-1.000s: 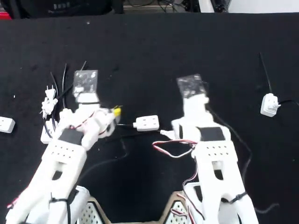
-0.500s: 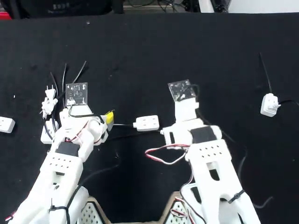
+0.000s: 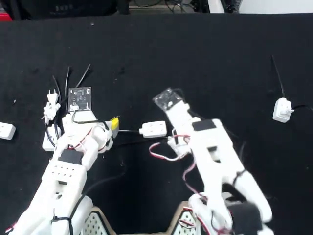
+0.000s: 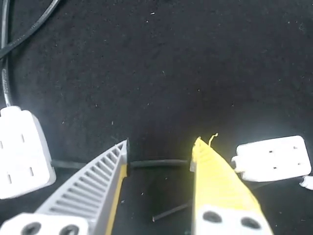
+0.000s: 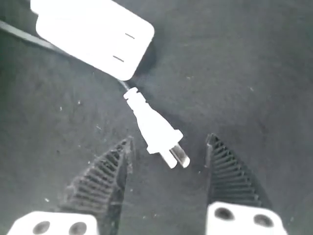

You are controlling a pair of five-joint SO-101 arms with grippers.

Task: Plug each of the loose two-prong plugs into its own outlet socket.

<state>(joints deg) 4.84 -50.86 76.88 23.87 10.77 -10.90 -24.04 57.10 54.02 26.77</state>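
On the right gripper (image 5: pixel 169 141) the jaws are spread wide, and between them we have a white two-prong plug (image 5: pixel 155 129) flat on the black cloth (image 5: pixel 244 58). Neither finger touches it, and its prongs are turned back toward the wrist. Its lead runs to the edge of the middle outlet block (image 5: pixel 93 34), just past the fingertips.

Over to the left gripper (image 4: pixel 161 143): jaws apart here too, with a black cord (image 4: pixel 159 163) crossing the gap between the tips. It looks to lie on the cloth rather than in a pinch, though we can't be sure from here. Just beside the yellow finger (image 4: pixel 220 186) sits that same middle outlet block. Beyond the grey finger (image 4: pixel 93 186) is a second outlet block (image 4: pixel 22 152), its black cable (image 4: pixel 5 73) trailing away.

From above, the left arm (image 3: pixel 68 161) stands in the lower left and the right arm (image 3: pixel 210 156) leans from lower centre toward the middle, the middle block between them. In the upper left there's a loose plug (image 3: pixel 51 104) among black cords. At the far left edge lies another outlet block (image 3: pixel 6 130). Near the right edge, a white outlet block sits on its cord, well apart from both arms.
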